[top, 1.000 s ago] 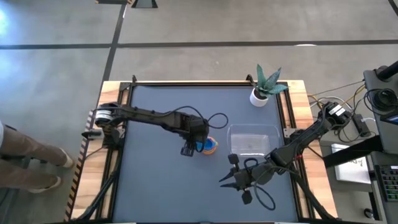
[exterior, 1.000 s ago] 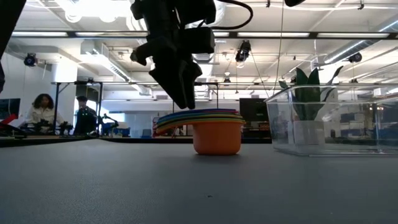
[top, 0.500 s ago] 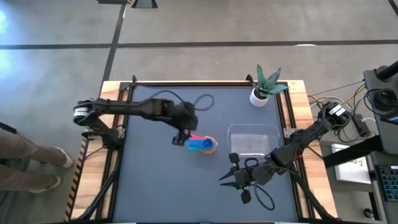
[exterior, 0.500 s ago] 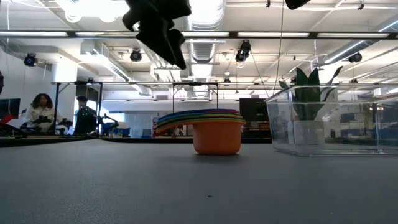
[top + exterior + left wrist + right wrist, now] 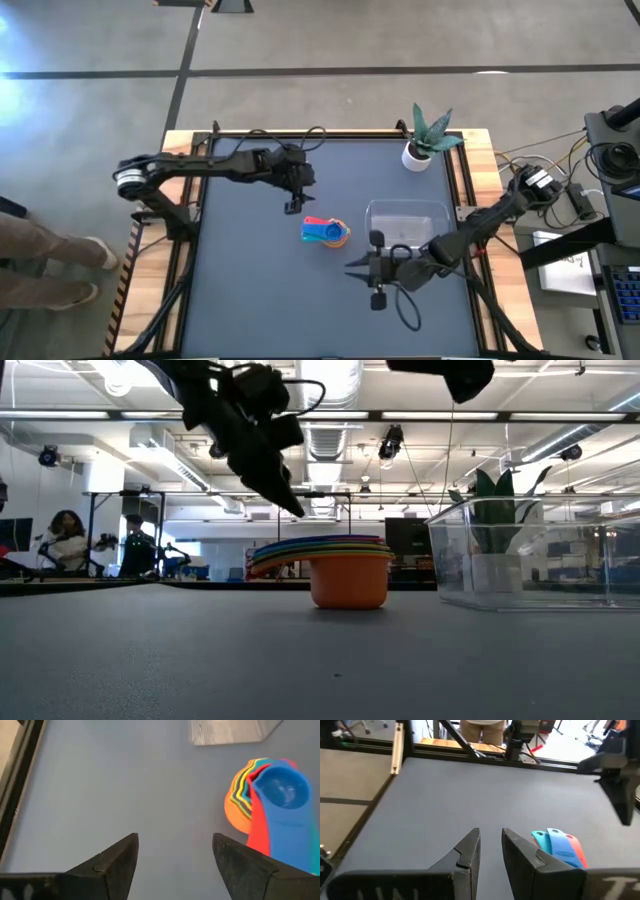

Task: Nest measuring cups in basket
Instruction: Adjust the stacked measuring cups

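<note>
Both arms hang above the desk point(image 5: 250, 270). Left pincer point(image 5: 291, 207), released, has lifted away from the measuring cups point(image 5: 326, 232), which sit stacked beside the empty basket point(image 5: 407, 225). Right pincer point(image 5: 362, 272), fingers nearly closed and empty, has swung nearer the stack. Bare desk lies around the cups.
</note>
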You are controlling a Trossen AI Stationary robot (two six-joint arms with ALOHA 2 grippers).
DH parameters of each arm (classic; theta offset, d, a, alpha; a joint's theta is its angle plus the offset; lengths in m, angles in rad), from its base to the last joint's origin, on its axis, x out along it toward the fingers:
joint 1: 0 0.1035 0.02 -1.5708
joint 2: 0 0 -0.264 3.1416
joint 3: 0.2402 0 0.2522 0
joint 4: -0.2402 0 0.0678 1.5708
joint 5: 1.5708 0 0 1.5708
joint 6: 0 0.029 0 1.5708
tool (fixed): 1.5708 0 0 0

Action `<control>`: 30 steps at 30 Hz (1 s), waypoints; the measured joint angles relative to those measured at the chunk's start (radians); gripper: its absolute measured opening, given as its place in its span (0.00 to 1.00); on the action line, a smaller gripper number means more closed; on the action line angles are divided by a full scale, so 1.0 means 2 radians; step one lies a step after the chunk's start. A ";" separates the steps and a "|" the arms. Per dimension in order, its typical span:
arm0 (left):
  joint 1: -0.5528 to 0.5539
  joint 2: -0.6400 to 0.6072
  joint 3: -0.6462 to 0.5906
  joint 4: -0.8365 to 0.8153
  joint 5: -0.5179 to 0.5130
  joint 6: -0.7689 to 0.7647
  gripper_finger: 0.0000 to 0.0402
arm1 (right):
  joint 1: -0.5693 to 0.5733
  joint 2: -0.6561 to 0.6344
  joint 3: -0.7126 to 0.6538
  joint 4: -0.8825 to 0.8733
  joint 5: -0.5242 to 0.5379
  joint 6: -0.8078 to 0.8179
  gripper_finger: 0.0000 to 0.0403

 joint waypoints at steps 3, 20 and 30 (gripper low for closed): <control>0.002 0.019 -0.001 0.019 0.001 -0.001 0.58 | -0.015 0.002 0.000 0.000 -0.002 0.000 0.17; 0.002 0.094 0.013 0.029 0.029 -0.029 0.57 | -0.035 0.002 0.004 -0.011 -0.041 0.008 0.17; -0.013 0.102 0.012 -0.004 0.029 -0.041 0.57 | -0.035 0.002 0.004 -0.022 -0.041 0.010 0.17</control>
